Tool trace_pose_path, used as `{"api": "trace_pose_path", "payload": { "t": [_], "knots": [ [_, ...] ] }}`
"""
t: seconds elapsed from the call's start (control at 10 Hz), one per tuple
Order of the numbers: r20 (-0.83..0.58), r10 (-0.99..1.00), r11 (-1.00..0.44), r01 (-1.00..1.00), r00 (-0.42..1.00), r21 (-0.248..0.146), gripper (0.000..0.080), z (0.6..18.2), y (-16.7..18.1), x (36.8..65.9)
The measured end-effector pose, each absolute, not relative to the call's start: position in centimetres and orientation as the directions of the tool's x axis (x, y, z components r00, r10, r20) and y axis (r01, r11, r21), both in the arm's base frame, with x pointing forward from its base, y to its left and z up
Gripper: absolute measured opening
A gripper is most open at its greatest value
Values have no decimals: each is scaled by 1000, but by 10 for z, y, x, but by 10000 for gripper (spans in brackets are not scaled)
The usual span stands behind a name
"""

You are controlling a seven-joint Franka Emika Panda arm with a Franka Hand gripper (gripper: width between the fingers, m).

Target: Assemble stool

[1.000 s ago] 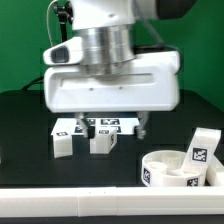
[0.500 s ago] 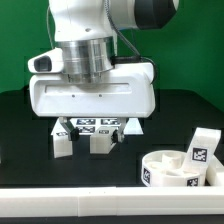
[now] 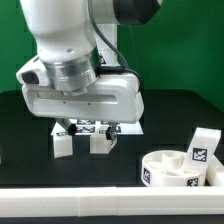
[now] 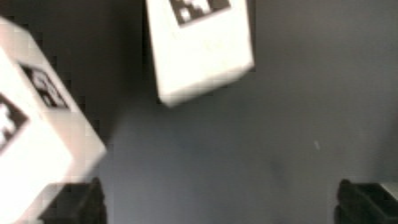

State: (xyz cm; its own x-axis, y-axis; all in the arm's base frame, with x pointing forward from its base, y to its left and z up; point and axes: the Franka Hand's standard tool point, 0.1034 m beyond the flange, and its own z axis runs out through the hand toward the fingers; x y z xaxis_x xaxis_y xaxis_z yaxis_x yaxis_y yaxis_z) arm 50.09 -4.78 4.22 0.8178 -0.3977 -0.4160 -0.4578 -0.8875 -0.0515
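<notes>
Two white leg blocks (image 3: pixel 63 145) (image 3: pixel 100 142) with black-and-white tags stand side by side on the black table. My gripper (image 3: pixel 90 130) hangs just above and behind them, open, with nothing between its fingers. In the wrist view two tagged white blocks show, one (image 4: pixel 196 50) ahead of the jaws and one (image 4: pixel 36 100) off to the side. The dark fingertips (image 4: pixel 71 205) stand wide apart over bare black table, and the gripper (image 4: pixel 221 206) holds nothing. The round ring-shaped seat disc (image 3: pixel 175 170) lies at the exterior view's right, with another leg block (image 3: pixel 202 148) leaning at its right side.
The marker board (image 3: pixel 128 126) lies flat behind the two leg blocks, partly hidden by the arm. A long white rail (image 3: pixel 100 205) runs along the table's front edge. A green wall stands behind the table.
The arm has swung toward the exterior view's left and tilted, carrying the gripper over the two leg blocks. The jaws stayed open. No part moved.
</notes>
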Motion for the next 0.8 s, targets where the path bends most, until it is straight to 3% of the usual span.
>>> {"api": "trace_pose_path", "payload": {
  "t": [0.3,0.5,0.8],
  "knots": [
    [-597,-354,-882,-469,720,-42,649,40,-46,490],
    [-664,-262,-904,-419,700,-85,649,36,-42,488],
    [-820,-190,-899,-432,541,-77,649,35,-44,474]
  ]
}}
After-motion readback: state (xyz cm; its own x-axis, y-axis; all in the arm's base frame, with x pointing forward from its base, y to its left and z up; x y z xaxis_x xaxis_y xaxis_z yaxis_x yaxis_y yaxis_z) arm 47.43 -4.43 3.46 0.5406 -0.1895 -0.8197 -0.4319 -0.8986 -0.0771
